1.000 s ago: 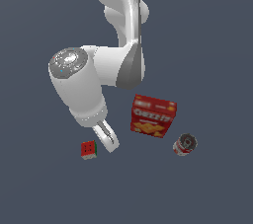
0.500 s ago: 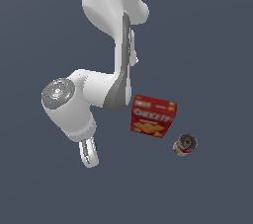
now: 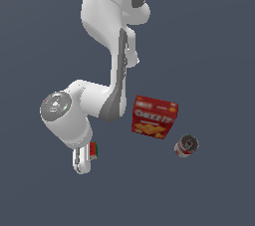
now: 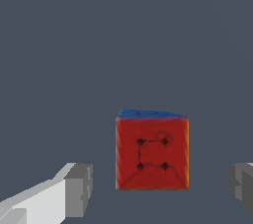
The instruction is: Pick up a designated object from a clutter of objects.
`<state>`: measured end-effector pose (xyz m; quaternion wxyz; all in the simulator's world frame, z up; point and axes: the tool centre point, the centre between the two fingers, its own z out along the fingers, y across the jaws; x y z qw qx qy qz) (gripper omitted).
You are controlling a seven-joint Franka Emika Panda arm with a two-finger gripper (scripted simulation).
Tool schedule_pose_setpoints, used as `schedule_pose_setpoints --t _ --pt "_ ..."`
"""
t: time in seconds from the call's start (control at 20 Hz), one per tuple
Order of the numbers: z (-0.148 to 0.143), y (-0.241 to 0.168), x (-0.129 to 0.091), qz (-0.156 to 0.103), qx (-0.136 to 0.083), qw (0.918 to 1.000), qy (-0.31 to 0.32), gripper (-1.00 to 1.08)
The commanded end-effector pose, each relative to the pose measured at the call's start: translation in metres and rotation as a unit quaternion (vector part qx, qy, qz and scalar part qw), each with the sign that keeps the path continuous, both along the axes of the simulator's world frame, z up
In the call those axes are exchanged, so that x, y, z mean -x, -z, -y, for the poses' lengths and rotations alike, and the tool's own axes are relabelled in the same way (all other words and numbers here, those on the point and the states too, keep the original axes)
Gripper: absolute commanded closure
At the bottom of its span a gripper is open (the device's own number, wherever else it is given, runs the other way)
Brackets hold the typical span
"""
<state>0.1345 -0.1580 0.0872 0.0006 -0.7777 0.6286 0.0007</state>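
Observation:
The designated object is a small cube (image 4: 151, 151) with a red gridded face and a blue upper edge, filling the middle of the wrist view. In the exterior view only a red and green sliver of the cube (image 3: 93, 150) shows beside the white hand. My gripper (image 4: 160, 188) is open, with one grey finger (image 4: 79, 189) on one side of the cube and the other finger (image 4: 242, 186) well off on the other side, neither touching it. In the exterior view the gripper (image 3: 83, 161) hangs low over the cube, its fingers hidden by the hand.
A red cracker box (image 3: 154, 117) lies to the exterior view's right of the arm. A small red-and-white can (image 3: 186, 146) stands upright further right. The white arm (image 3: 112, 60) rises over the scene.
The hand has swung toward the exterior view's left and dropped onto the cube's spot. The cube, plainly visible a second ago, is now mostly covered by the hand.

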Motion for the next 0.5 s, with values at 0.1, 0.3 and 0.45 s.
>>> schedule_pose_setpoints --t 0.1,0.3,0.45 --pt "0.003 0.004 -0.001 0.000 0.001 0.9999 0.010 -0.92" --pt "0.002 0.007 0.000 0.000 0.001 1.0000 0.008 -0.92" --pt "0.002 0.018 0.000 0.000 0.001 1.0000 0.008 -0.92"
